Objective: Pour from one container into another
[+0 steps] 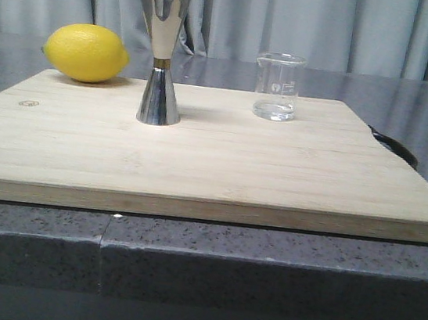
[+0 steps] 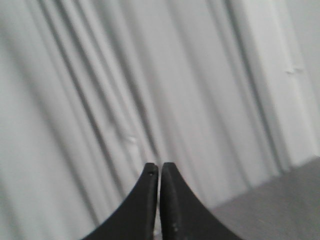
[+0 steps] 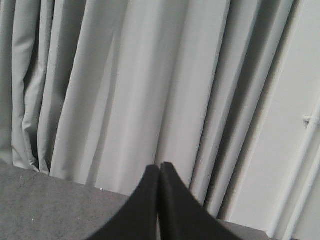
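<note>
faint white markings, unreadable, on beaker (image 1: 276, 87) right of centre; jigger (image 1: 162, 54) upper left beside lemon (image 1: 86, 52). all on wooden board (image 1: 198, 158), grey counter (image 1: 185, 263), curtains (image 1: 311, 23). left gripper (image 2: 159, 171) and right gripper (image 3: 159, 170) pressed together.

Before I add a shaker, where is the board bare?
The whole front strip of the cutting board is free, as is the gap between jigger and beaker. It is tightest at the back left, between lemon and jigger.

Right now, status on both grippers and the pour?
Left gripper shut, empty; right gripper the same. Beaker and jigger upright on board, apart. Pour not begun. Lemon off to jigger's left.
</note>
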You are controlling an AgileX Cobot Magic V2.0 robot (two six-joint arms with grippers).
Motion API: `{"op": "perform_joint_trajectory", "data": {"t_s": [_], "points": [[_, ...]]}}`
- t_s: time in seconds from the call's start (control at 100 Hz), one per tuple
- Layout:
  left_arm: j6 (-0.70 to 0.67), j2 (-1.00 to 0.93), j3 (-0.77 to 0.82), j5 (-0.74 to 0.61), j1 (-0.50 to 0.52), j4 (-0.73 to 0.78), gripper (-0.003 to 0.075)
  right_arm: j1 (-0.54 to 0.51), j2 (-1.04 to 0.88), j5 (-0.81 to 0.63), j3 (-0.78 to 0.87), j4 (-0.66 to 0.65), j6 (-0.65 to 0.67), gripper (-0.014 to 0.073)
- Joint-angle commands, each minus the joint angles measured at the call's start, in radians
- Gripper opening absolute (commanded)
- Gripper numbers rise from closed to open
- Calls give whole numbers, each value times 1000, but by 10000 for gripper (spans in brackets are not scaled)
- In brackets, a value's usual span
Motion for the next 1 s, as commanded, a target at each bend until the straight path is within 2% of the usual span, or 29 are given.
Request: {"op": "perform_joint_trajectory", "data": {"t_s": [0.0, 0.05, 0.12, 0.26, 0.48, 0.69, 0.99], "points": [[-41, -78, 42, -277, -7, -4, -20, -5, -26, -70, 17, 2, -8, -69], [-41, -117, 90, -367, -7, -4, -20, -5, -38, -72, 43, 2, -8, -69], [-41, -167, 171, -425, -7, -4, -20, -5, -58, -90, 85, 2, -8, -69], [-41, -240, 342, -432, -7, -8, -20, -5, -114, -159, 187, 13, -7, -69], [-41, -279, 572, -436, -7, -8, -19, -5, -160, -171, 359, 43, -7, -69], [-41, -279, 690, -441, -7, -26, -19, -5, -166, -215, 473, 116, -7, -62], [-41, -279, 749, -427, -7, -62, -19, -5, -166, -188, 480, 135, -7, -52]]}}
